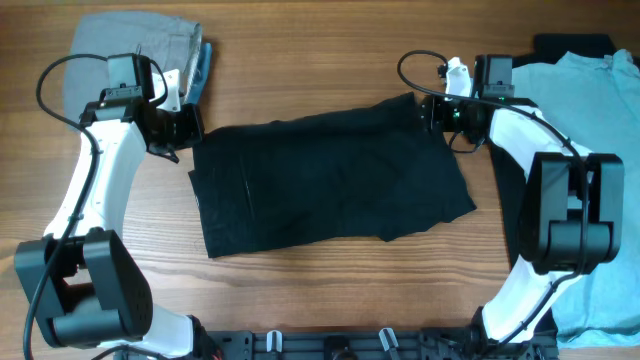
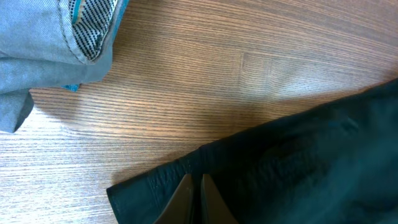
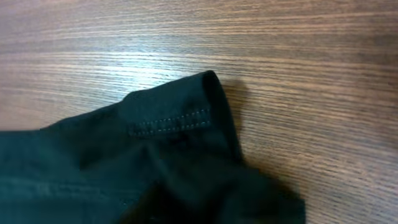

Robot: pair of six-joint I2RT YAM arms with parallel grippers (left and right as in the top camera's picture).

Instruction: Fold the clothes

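Black cloth [image 1: 330,175] lies spread out nearly flat in the middle of the wooden desk [image 1: 300,60], a rough rectangle with slightly wavy edges. At its far left corner sits the left end effector [image 1: 185,128]. In the left wrist view its two fingers [image 2: 181,198] are pressed almost together, with only a thin slit between them, hovering over the cloth just inside the hem. At the cloth's far right corner sits the right end effector [image 1: 440,112]. The right wrist view shows the stitched corner of the cloth [image 3: 174,118] resting on the wood, with dark fabric bunching up toward the camera. The fingers themselves are lost in that darkness, so I cannot tell whether they are spread or closed. Beyond the cloth's left corner lies a grey garment [image 1: 135,40], folded, with a strip of blue showing at its side. Well off to the right of the cloth, a pale blue garment [image 1: 590,90] lies partly under the right arm.
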